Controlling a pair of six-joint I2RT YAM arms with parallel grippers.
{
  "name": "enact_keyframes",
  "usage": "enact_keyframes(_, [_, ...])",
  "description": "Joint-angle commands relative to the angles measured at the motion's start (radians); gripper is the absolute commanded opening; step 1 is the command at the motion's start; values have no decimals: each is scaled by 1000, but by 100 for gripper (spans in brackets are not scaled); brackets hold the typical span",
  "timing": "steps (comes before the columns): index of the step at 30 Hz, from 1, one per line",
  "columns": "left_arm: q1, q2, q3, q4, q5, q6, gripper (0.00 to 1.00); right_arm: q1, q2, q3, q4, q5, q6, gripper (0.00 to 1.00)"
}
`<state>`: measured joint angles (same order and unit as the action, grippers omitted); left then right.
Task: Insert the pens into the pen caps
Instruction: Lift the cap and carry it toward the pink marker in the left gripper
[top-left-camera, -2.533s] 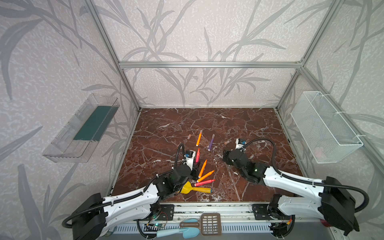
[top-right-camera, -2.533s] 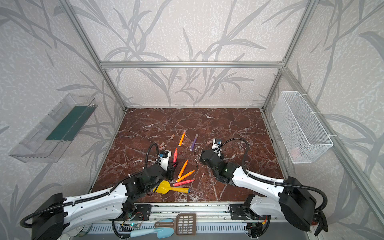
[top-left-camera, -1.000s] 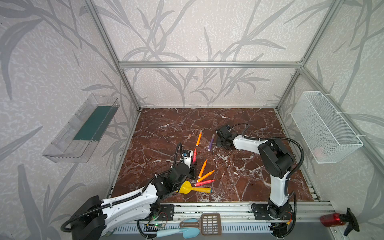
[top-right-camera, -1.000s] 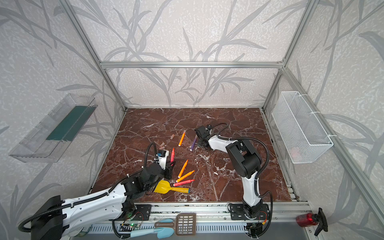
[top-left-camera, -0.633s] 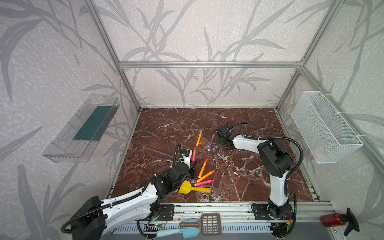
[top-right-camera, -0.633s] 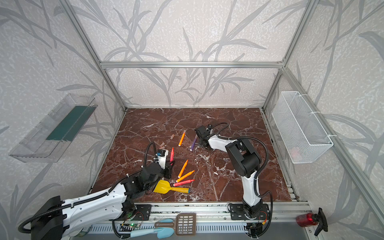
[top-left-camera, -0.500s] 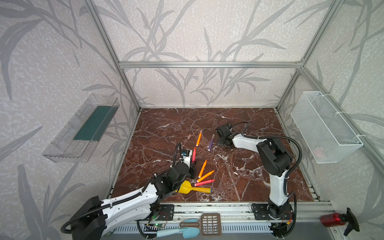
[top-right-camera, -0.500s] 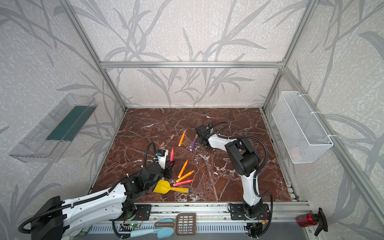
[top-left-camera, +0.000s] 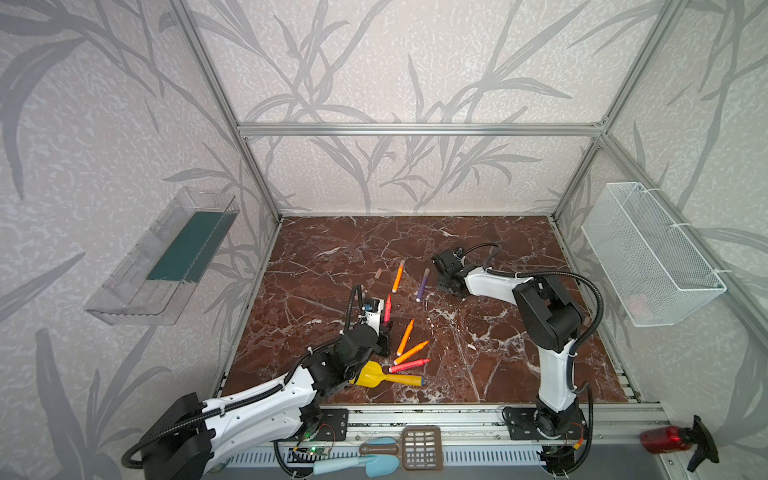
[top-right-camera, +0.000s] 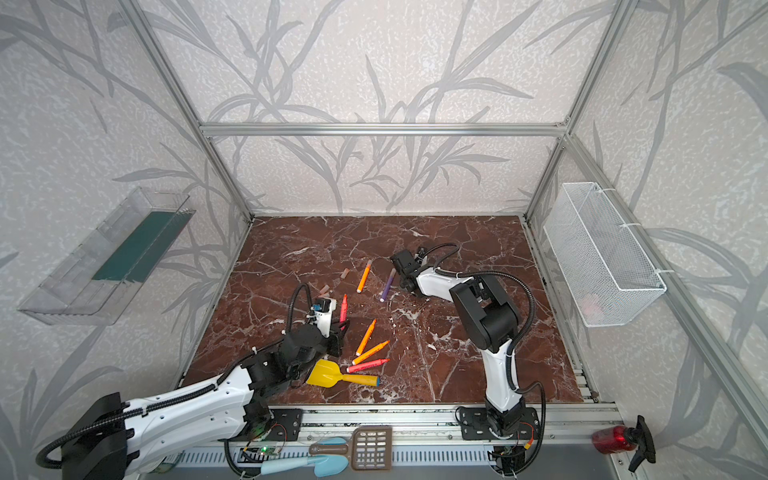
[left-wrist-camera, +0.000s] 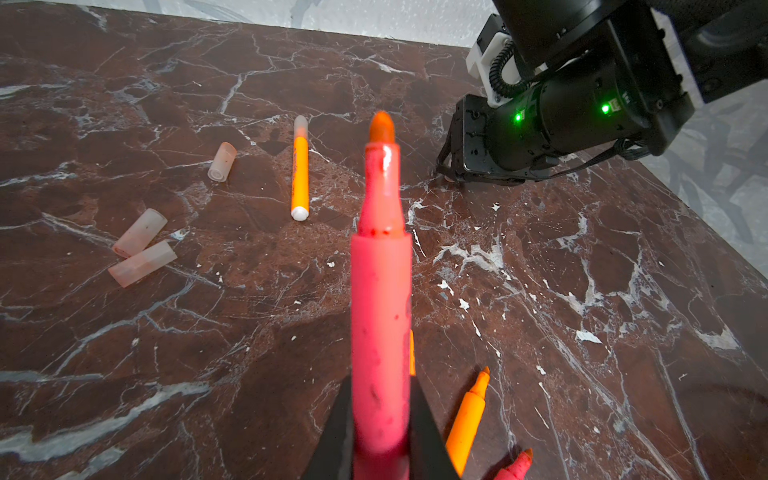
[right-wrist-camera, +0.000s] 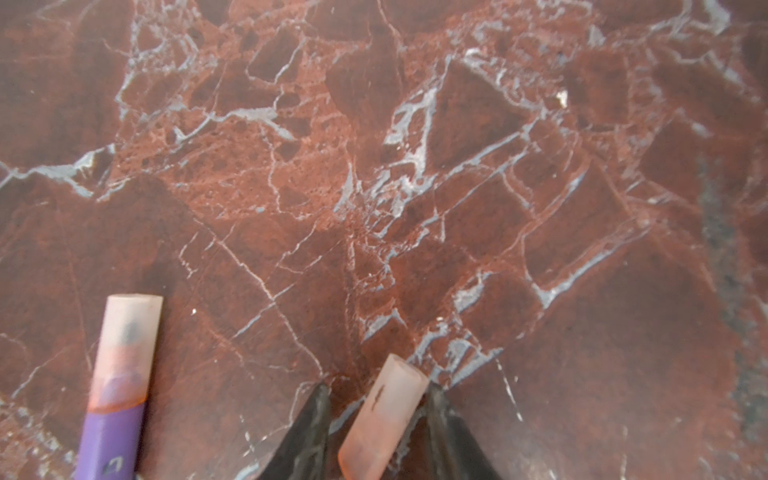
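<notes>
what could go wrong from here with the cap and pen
The loose cap lies skewed between the right gripper's fingers, so a squeeze might twist it or pop it out. The left gripper holds the pink-red pen near its butt, so its long free end may tilt when capping.

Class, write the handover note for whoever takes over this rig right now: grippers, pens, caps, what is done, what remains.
Left gripper: shut on a pink-red pen, tip bare.
Right gripper: jaws flank a loose cap; whether it is gripped is unclear.
Done: the far orange pen and the purple pen wear caps.
Left: the held pen, two bare orange pens and another pink-red pen beside the yellow shovel; three more caps lie loose.
</notes>
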<state>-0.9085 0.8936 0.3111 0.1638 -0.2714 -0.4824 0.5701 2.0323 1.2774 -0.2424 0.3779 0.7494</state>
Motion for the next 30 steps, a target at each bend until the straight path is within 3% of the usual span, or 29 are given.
enact_keyframes(1, [7,-5,16,-1,0,-9,0,-8,38,-15,-37,-16,4,31])
enact_keyframes(10, [6,-10,13,7,25,-7,0,-16,23,-46,2,-39,10,15])
enact_keyframes(16, [6,18,-2,101,145,26,0,-19,-54,-134,86,-76,22,8])
enact_keyframes(22, [5,67,-5,202,312,48,0,-19,-276,-310,168,-131,38,5])
enact_keyframes(30, [2,92,-18,298,409,25,0,-17,-662,-578,337,-263,50,4])
